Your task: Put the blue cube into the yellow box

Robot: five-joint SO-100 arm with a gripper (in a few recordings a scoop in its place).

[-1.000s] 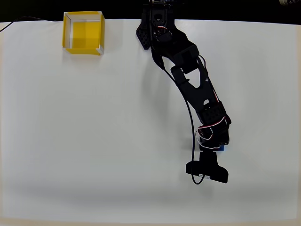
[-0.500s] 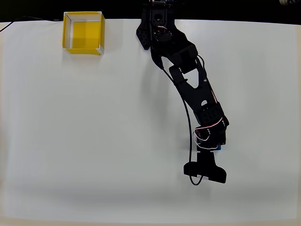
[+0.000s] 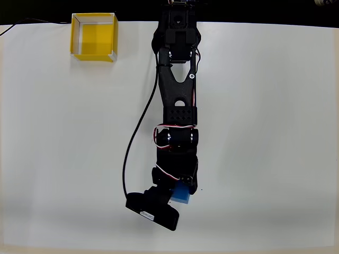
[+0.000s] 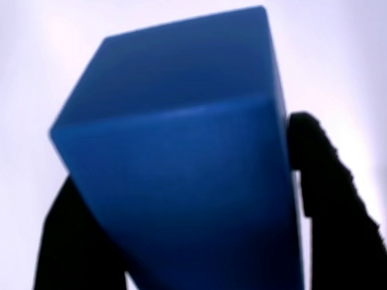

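Note:
The blue cube (image 4: 181, 158) looms large in the wrist view, clamped between two black fingers (image 4: 325, 177) on its left and right sides. My gripper (image 3: 181, 193) is shut on it. From overhead the blue cube (image 3: 181, 194) peeks out under the black arm near the table's front middle; it is off the table. The yellow box (image 3: 94, 37) stands open-topped at the back left of the table, far from the gripper, with nothing visible inside.
The black arm (image 3: 177, 106) stretches from its base at the back middle straight toward the front. A black cable (image 3: 135, 143) loops to its left. The white table (image 3: 63, 159) ends in a dark strip at the back.
The arm has swung left from the front right to the front middle, taking the blue cube along. More of the cube now shows under the gripper.

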